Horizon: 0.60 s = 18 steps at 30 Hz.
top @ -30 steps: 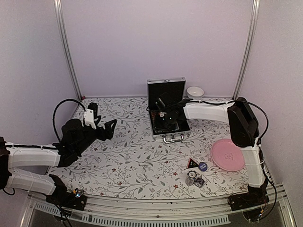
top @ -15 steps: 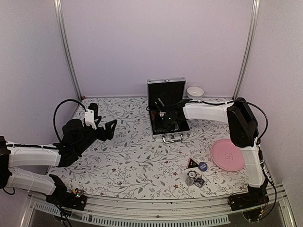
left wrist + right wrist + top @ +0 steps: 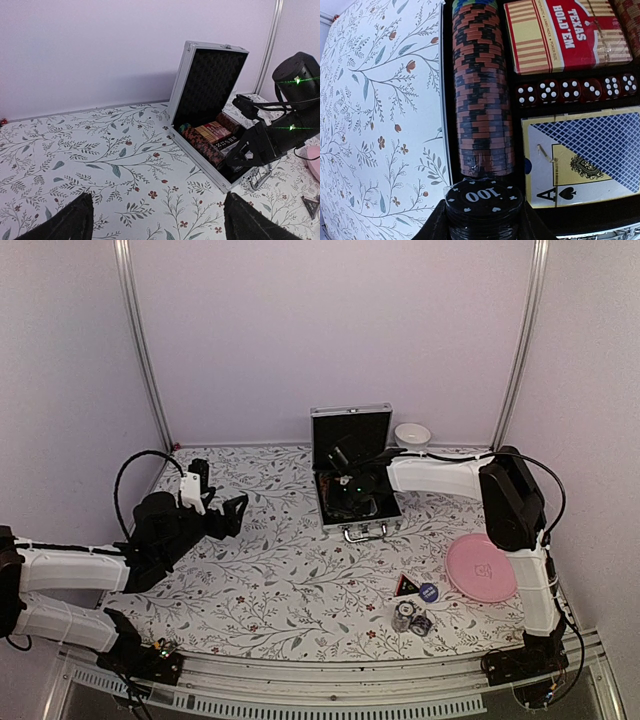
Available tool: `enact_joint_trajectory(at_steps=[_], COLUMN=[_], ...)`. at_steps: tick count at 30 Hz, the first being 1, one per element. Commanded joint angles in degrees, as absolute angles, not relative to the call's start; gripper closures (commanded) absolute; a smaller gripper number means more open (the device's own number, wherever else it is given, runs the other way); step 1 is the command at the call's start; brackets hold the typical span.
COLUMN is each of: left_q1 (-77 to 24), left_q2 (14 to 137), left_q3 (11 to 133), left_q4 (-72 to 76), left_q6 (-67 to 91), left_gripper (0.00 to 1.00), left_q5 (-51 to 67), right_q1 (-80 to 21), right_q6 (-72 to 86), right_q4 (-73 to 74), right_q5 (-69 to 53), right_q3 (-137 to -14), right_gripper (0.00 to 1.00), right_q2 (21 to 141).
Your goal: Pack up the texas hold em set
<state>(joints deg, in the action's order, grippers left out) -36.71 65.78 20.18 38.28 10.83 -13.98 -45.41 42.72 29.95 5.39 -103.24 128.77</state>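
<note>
Fingers (image 3: 75, 220) spread, the left gripper (image 3: 157, 210) hovers well apart from the open case (image 3: 210, 85). Inside it, the right gripper (image 3: 484, 222) pinches a black chip stack (image 3: 484, 195) at the near end of the chip row (image 3: 481, 90); seating and releasing it seems next. Triangle (image 3: 406, 586), blue disc (image 3: 429, 591) and loose chips (image 3: 411, 620) wait rightward.

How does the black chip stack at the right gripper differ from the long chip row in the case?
The black chip stack is short and all black, its top chip marked 100; the chip row is long, reddish-brown with black edge marks. The stack sits between the right gripper's fingers; the row lies on its side in the case. Both are poker chips.
</note>
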Motion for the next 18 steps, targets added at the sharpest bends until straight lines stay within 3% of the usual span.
enact_joint_trajectory(at_steps=[1,15,18], left_q1=[-36.47,-36.47,-36.47], left_q2=[66.44,66.4,66.49], left_q3=[19.84,19.86,19.86], left_q4=[39.04,38.94,38.96], left_q6=[11.32,11.34,11.26], left_gripper=[0.1,0.1,0.1], left_q5=[-13.23,-13.04,-13.11], right_q1=[-45.48,-45.95,-45.88], right_q6=[44.87,45.46,44.88], right_q4=[28.93,29.05,29.17], right_q5=[3.78,3.87,3.99], right_q3=[-104.17,-103.7,-104.21], right_gripper=[0.82,0.82,0.71], right_q2=[131.18,132.7,132.52])
